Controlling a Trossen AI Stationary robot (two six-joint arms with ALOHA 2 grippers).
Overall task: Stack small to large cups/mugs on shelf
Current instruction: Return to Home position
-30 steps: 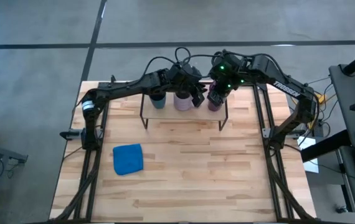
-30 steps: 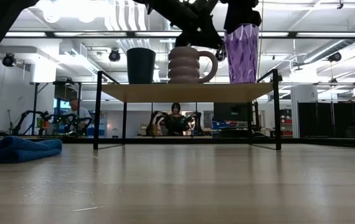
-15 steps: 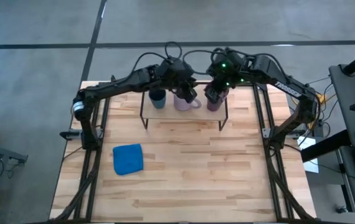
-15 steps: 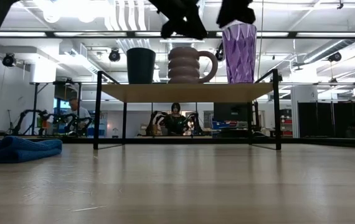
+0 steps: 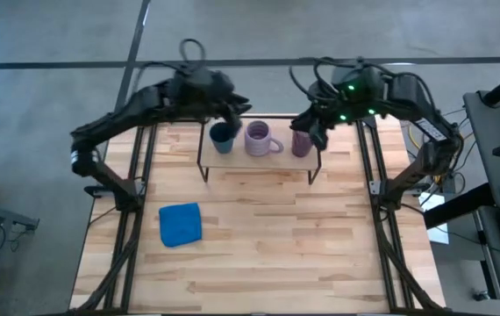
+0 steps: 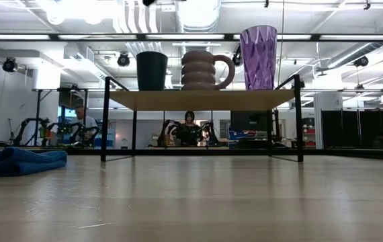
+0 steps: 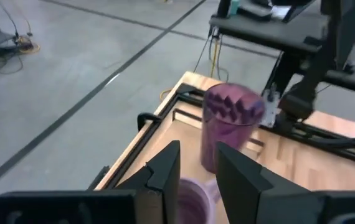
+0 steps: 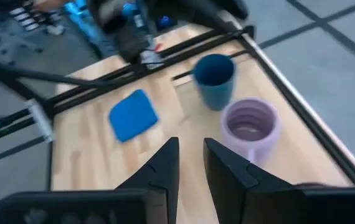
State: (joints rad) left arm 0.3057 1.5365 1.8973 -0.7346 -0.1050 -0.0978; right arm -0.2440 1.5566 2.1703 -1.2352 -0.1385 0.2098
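I see cup (image 5: 222, 136), mug (image 5: 259, 138), tumbler (image 5: 301, 143) in row on shelf (image 6: 198, 101); left end effector (image 5: 237, 110) near cup, right end effector (image 5: 311, 132) beside tumbler, both slightly parted, empty.

Low cam, looking level across the desk (image 6: 198, 202): shelf (image 6: 201, 100) sits towards the back on thin black legs w/ all 3 vessels in a row on top, none touching. L to R: small dark cup (image 6: 152, 70), ribbed mug (image 6: 200, 70) w/ handle pointing at the purple tumbler (image 6: 258, 58), which is the tallest. Blue cloth (image 6: 17, 161) lies bunched on the desk at far left. In the bg room, a person (image 6: 190, 128) shows under the shelf, and another person (image 6: 80, 117) further left.
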